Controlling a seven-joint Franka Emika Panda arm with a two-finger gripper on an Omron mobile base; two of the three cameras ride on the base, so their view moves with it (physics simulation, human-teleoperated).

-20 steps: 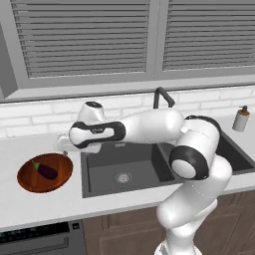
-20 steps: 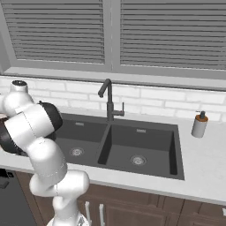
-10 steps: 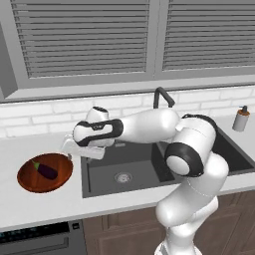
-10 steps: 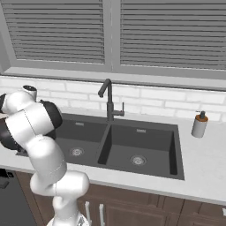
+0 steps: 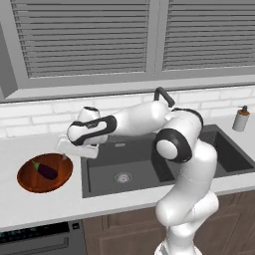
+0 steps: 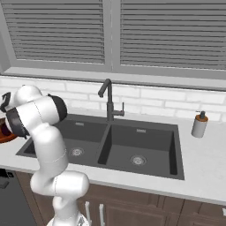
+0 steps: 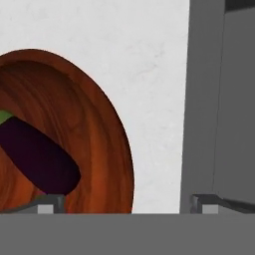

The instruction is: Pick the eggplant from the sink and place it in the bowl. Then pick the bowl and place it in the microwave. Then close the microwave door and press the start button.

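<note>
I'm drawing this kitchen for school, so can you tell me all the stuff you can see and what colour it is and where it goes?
eggplant: one, dark purple with a green stem end, lying inside the bowl
bowl: one, reddish-brown wood, on the counter left of the sink
sink: one with two basins, dark grey, set into the counter
faucet: one, dark grey, behind the sink at the middle
soap bottle: one, pale with a brown top, on the counter right of the sink
counter: one, white
window blinds: two, grey, above the white tile wall
cabinets: brown wood, under the counter
gripper: one, white, open, above the counter between bowl and sink
</note>
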